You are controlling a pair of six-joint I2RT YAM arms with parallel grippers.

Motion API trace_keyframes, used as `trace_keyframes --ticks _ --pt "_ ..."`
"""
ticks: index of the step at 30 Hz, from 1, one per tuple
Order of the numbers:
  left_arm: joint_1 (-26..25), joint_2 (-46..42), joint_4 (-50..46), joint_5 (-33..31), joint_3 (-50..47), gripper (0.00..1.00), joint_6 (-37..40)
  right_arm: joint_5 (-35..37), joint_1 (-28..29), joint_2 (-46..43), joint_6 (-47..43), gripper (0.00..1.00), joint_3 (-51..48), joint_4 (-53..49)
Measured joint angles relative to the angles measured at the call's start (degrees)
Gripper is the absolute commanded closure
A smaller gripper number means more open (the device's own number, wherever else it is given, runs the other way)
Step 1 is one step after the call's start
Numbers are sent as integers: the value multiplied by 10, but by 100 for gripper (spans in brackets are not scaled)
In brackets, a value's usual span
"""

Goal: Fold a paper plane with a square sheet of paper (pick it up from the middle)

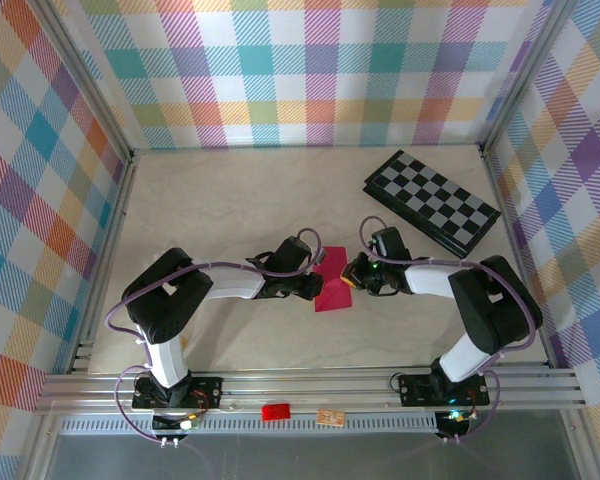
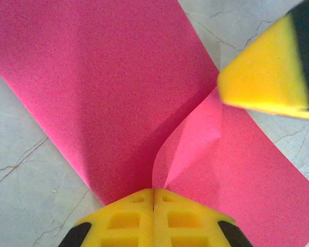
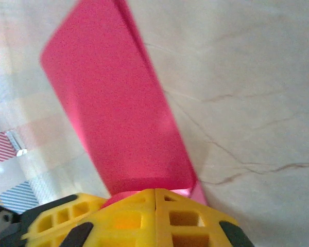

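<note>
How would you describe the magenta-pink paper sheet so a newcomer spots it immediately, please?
On the beige marbled table, find the black-and-grey checkerboard at the far right. Nearer, mid-table, lies the magenta-pink paper sheet, partly folded, bigger than the small red tag on the front rail.

Paper sheet (image 2: 92, 77) cut off top/btm; right fingers (image 2: 262, 77) blurred, cropped at edge.
</note>
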Motion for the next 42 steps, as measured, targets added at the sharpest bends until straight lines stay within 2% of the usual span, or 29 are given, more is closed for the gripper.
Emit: trace_keyframes --ticks 9,15,32,39,42 --pt "0 0 0 0 0 96 0 -38 15 3 -9 95 16 9" --pt "0 0 0 0 0 96 0 -31 34 28 -30 95 16 -17" --pt "0 0 -1 0 0 96 10 -52 -42 41 -38 93 7 -13" --pt "0 0 -1 0 0 96 11 -36 -49 9 -38 93 7 -23" --pt "0 0 -1 0 0 96 11 -36 -34 -5 -39 93 8 -23"
